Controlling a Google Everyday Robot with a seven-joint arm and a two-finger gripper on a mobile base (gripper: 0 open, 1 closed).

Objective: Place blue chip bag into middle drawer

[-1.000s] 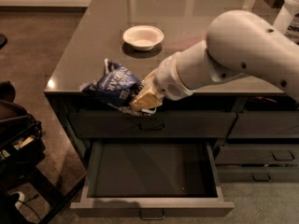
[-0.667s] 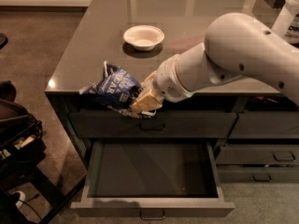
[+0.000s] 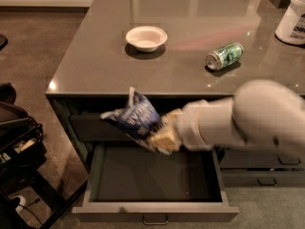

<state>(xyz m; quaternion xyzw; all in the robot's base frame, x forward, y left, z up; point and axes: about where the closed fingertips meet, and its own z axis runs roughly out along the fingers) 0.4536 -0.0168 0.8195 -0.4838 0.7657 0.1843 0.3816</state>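
Observation:
The blue chip bag (image 3: 134,118), crumpled dark-blue foil with white lettering, hangs in the air in front of the counter edge, above the back left of the open middle drawer (image 3: 155,175). My gripper (image 3: 159,136) is shut on the bag's right end, with my white arm (image 3: 248,120) reaching in from the right. The drawer is pulled out, its dark box interior bare, its bar pull (image 3: 155,219) at the bottom edge.
A white bowl (image 3: 146,37) and a lying green drink can (image 3: 224,55) sit on the grey counter (image 3: 95,66). A white tub (image 3: 293,20) stands at the far right. Dark gear (image 3: 16,137) sits on the floor at left. Narrower drawers (image 3: 259,168) are at right.
My arm has dropped from counter height and pulled forward, carrying the bag down to just above the open drawer. The green can, hidden behind the arm before, now shows.

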